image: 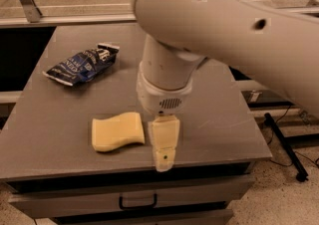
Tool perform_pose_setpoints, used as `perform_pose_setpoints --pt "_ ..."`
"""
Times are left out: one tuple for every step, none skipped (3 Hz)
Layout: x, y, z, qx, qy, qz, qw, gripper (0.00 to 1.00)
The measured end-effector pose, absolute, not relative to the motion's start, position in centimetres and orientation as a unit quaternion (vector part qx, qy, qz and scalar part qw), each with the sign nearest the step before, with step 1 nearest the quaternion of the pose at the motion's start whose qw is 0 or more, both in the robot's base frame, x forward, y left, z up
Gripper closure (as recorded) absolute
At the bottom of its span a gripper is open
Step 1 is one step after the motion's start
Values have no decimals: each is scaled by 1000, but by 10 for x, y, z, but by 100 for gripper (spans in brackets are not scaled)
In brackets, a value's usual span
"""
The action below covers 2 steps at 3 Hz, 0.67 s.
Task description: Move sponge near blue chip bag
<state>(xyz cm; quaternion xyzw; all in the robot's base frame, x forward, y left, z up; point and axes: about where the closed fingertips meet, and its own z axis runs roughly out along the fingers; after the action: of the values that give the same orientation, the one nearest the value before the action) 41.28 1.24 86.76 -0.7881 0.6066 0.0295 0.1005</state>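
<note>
The sponge [117,131] is a pale yellow foam block lying flat near the front edge of the grey table [45,134]. The blue chip bag [82,64] lies wrinkled at the back left, well apart from the sponge. My gripper [164,159] hangs down from the large white arm just right of the sponge, close beside it, over the table's front edge. It holds nothing that I can see. The small dark navy packet is hidden behind my arm.
My white arm [224,35] covers the table's right and back part. A drawer with a dark handle [137,202] sits under the front edge. A railing [60,17] runs behind the table. A black stand leg [284,142] is on the floor at right.
</note>
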Motion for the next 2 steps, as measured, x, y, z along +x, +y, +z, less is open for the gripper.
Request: perform_pose_setpoints --pt "405 55 849 -808 583 23 81 0" --pt "404 59 849 -809 582 23 81 0"
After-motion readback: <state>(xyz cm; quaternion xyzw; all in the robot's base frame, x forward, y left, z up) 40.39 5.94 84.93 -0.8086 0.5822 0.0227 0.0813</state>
